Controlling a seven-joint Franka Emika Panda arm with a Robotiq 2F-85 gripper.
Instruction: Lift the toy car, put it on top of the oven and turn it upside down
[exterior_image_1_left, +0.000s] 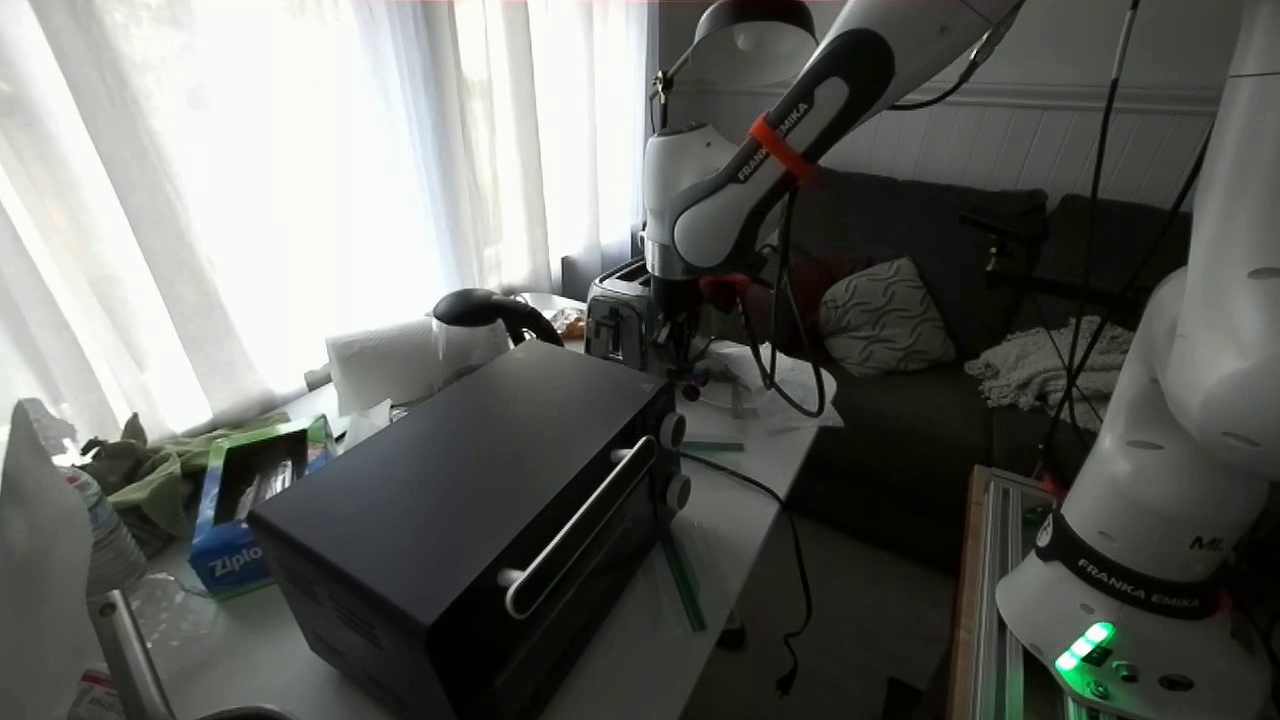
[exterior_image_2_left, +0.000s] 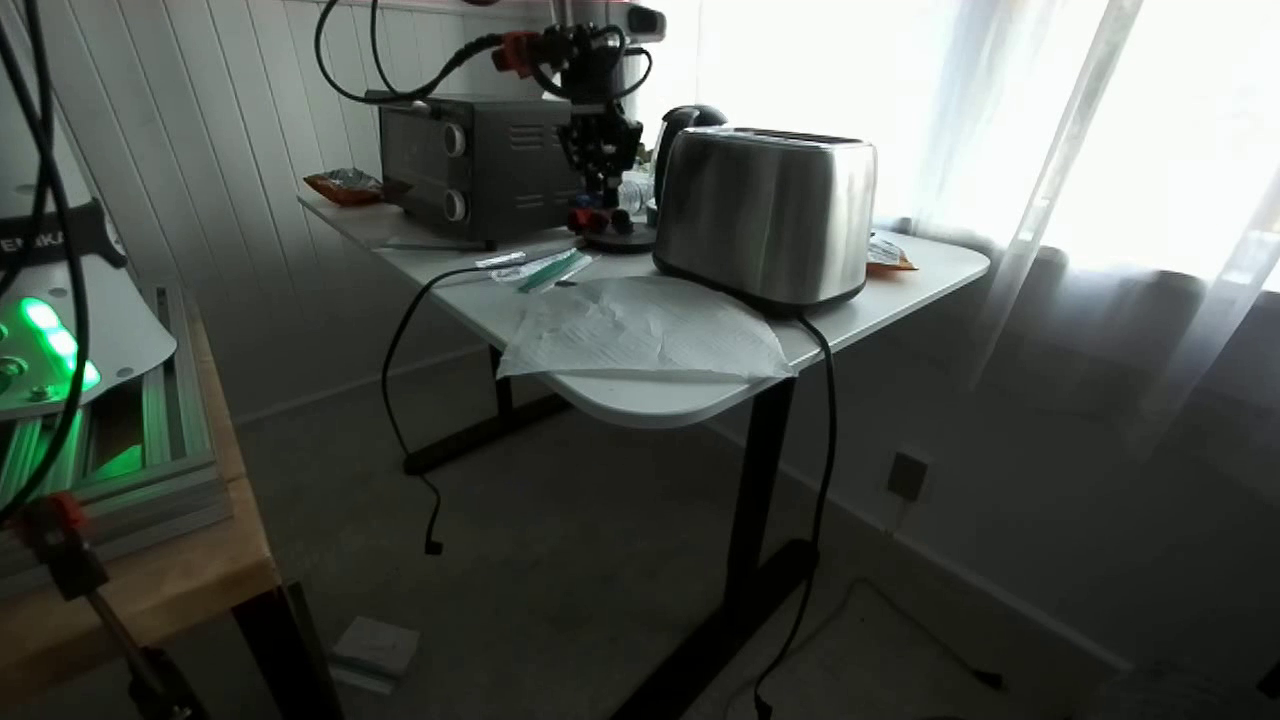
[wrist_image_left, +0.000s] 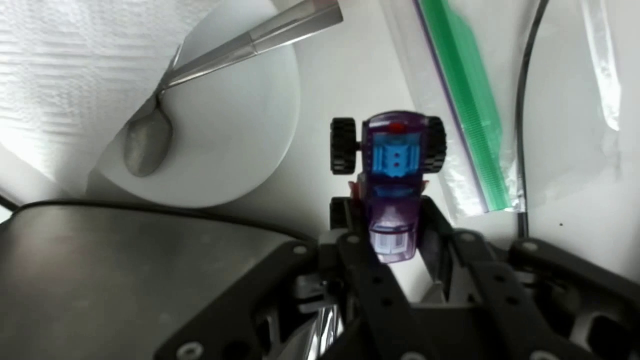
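The toy car (wrist_image_left: 395, 165), dark purple with black wheels, a blue piece behind the cab and red bits, shows its top in the wrist view. My gripper (wrist_image_left: 392, 215) is shut on its body, one finger along each side. Part of the front wheels is hidden by the fingers. In both exterior views the car (exterior_image_2_left: 600, 220) hangs below the gripper (exterior_image_2_left: 602, 190), seemingly off the table and lower than the oven's top. Beside it stands the oven (exterior_image_1_left: 480, 440), black and boxy with a silvery bar handle (exterior_image_1_left: 585, 525); the car (exterior_image_1_left: 692, 385) is by its knob-side end.
A silver toaster (exterior_image_2_left: 765, 215) stands close to the gripper. Below lie a white plate (wrist_image_left: 240, 135) with a spoon (wrist_image_left: 149, 142), a paper towel (exterior_image_2_left: 650, 330) and a green-striped bag (wrist_image_left: 472, 120). A power cord (exterior_image_1_left: 770, 490) hangs over the table edge. A Ziploc box (exterior_image_1_left: 235, 510) sits behind the oven.
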